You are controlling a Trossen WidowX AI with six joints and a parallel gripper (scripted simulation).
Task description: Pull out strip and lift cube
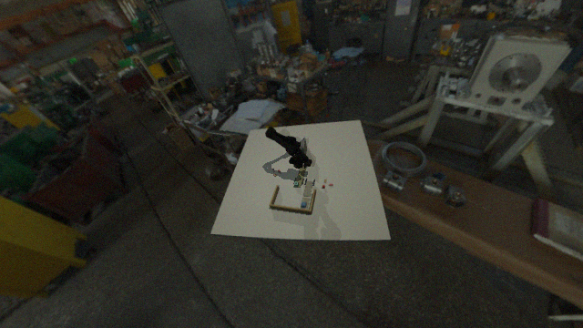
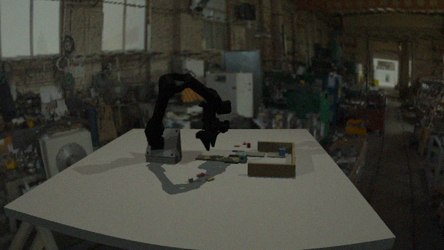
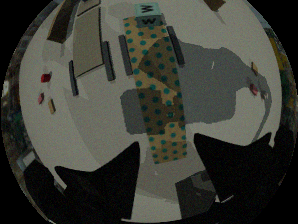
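Note:
My gripper [image 1: 302, 169] [image 2: 209, 148] [image 3: 166, 141] is open and empty, above the near end of the dotted strip. The tan strip with teal dots [image 1: 301, 178] [image 2: 209, 157] [image 3: 170, 152] lies flat in one visible piece, pointing away from the arm. The teal cube marked W [image 1: 296, 184] [image 2: 243, 157] [image 3: 147, 10] sits on its far end, by the open side of the wooden frame. A plain grey-beige strip [image 1: 308, 188] [image 2: 255, 154] [image 3: 89, 45] lies beside it, with a gap before its far piece. A blue cube [image 1: 304, 204] [image 2: 282, 151] stands on that far piece.
The wooden frame [image 1: 291, 210] [image 2: 271, 170] [image 3: 61, 21] has walls on three sides. Low dark rails [image 3: 126, 55] [image 3: 176, 46] flank the dotted strip; others flank the plain one. Small red [image 2: 248, 145] [image 3: 46, 78] and tan [image 2: 210, 179] [image 3: 51, 106] bits lie on both sides.

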